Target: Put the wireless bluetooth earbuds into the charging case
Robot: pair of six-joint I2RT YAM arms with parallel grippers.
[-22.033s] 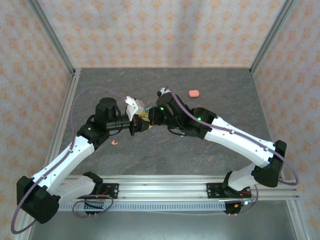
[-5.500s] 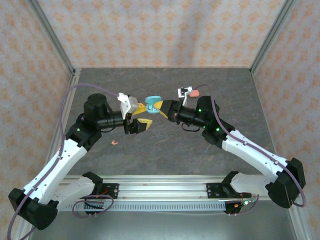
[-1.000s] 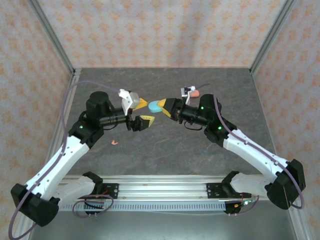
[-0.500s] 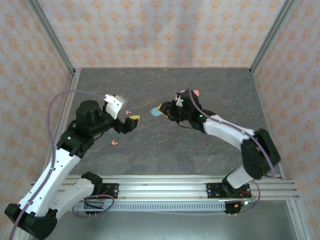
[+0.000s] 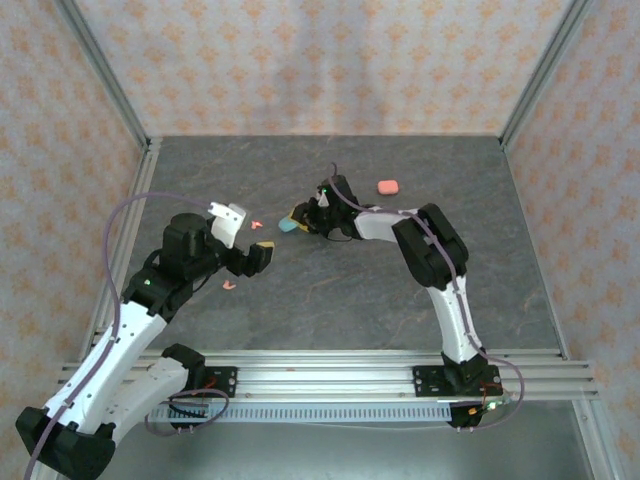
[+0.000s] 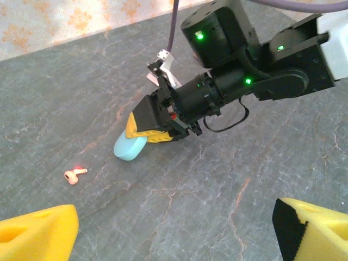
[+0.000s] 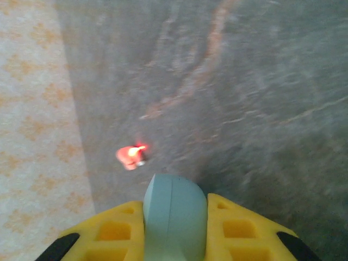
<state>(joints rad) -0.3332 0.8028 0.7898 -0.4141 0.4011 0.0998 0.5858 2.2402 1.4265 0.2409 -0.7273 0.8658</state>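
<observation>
Pinches the teal case (image 6: 130, 148) between the yellow fingers (image 7: 111, 231) of the right gripper (image 6: 145, 130), closed snug on its sides, low over the middle of the grey table (image 5: 330, 290); resting on it or just clear, cannot tell. Holds the left gripper (image 6: 174, 239) spread wide and empty, near and facing that case. On the table just beside the case, toward the left arm: one pink earbud (image 6: 75, 175). Nearer the left arm: a second pink earbud (image 5: 229, 286). Far right, well apart: the pink case (image 5: 388, 186).

Grey stone-look table (image 5: 400, 290) carries 1 coral case (image 5: 388, 186) and 2 pink earbuds (image 5: 229, 285).
</observation>
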